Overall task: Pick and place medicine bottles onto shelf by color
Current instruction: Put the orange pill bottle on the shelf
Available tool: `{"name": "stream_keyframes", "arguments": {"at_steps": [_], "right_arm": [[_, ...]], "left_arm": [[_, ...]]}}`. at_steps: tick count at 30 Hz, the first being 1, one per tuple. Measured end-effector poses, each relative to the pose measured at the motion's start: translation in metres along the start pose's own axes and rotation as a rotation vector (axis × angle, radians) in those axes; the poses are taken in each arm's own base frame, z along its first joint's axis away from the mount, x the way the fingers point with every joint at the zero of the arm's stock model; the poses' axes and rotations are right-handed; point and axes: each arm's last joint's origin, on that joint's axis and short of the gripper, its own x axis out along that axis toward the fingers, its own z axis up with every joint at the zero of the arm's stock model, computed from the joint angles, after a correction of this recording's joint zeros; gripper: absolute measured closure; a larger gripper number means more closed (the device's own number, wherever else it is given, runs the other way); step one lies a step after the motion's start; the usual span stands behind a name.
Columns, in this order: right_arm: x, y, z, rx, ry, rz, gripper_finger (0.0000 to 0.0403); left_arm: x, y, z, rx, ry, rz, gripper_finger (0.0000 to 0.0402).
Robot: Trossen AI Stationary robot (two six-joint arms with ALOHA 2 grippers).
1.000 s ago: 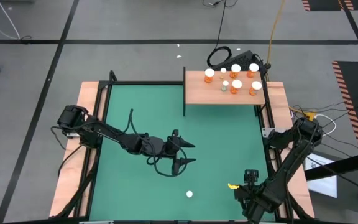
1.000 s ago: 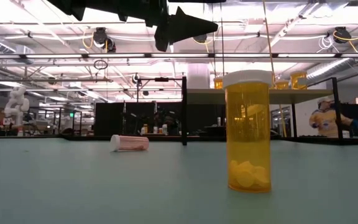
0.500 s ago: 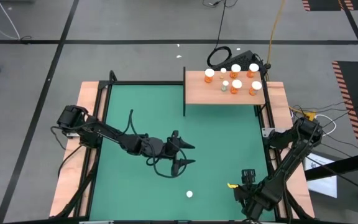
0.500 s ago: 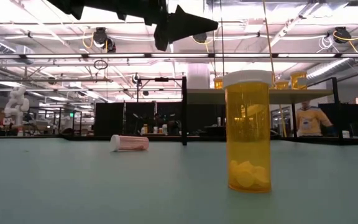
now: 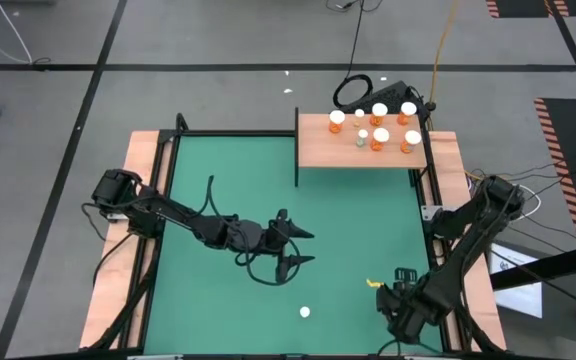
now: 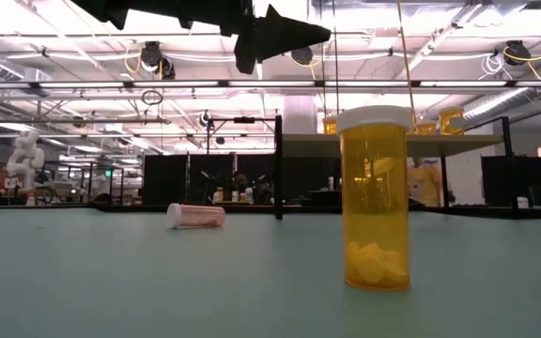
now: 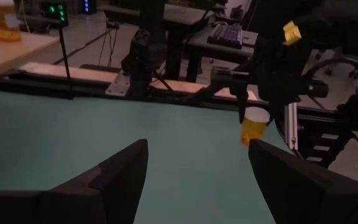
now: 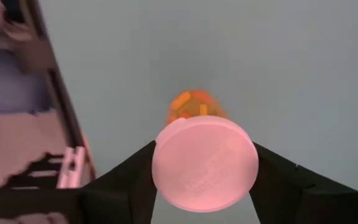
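Observation:
My right gripper (image 5: 400,287) hangs over the green mat's near right corner, pointing down, shut on an orange medicine bottle (image 7: 253,126) with a white cap. My left gripper (image 5: 302,248) waits open above the mat's middle, touching nothing. Another orange medicine bottle (image 5: 305,312) stands upright on its base near the mat's near edge (image 6: 374,197). In the low view, one more bottle (image 6: 195,216) lies on its side on the mat. The wooden shelf (image 5: 318,152) at the far right carries several standing bottles (image 5: 380,133). My right gripper pinches the bottle's round white cap (image 8: 166,163) between its two fingers, one on each side of the rim. The fingers come from above, pointing down. The bottle stays upright below them; whether its base is on the mat I cannot tell.
Wooden side strips (image 5: 128,250) and black rails frame the mat. A black post (image 5: 297,150) stands at the shelf's left edge. A loose cable loop (image 5: 258,270) hangs under the left arm. Open mat lies between the grippers and the shelf.
My right gripper has stayed in about the same place but tipped slightly. The left arm and the standing and lying bottles have kept still.

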Motion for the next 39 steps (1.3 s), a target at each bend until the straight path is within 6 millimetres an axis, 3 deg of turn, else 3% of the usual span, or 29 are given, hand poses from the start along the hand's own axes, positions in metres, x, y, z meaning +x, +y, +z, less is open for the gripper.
{"name": "stream_keyframes", "arguments": {"at_steps": [5, 12, 17, 24, 29, 39], "right_arm": [[-0.02, -0.014, 0.012, 0.096, -0.056, 0.059, 0.0174], [-0.044, -0.041, 0.034, 0.101, -0.136, 0.111, 0.0192], [-0.057, -0.066, 0.052, 0.091, -0.19, 0.123, 0.019], [-0.077, -0.116, 0.076, 0.075, -0.27, 0.117, 0.0183], [-0.091, -0.16, 0.089, 0.142, -0.219, 0.186, 0.0187], [-0.153, -0.216, 0.123, 0.042, -0.372, 0.087, 0.0187]], "left_arm": [[0.0, 0.006, 0.003, 0.005, -0.011, 0.015, 0.0124], [0.0, 0.007, 0.003, 0.052, -0.004, 0.031, 0.0124], [-0.007, 0.012, 0.0, 0.085, 0.095, 0.134, 0.0124], [-0.028, 0.019, 0.005, 0.08, 0.223, 0.296, 0.0124], [-0.032, 0.027, 0.001, 0.097, 0.247, 0.459, 0.0124], [-0.027, 0.061, 0.004, 0.019, 0.227, 0.598, 0.0124]]}}
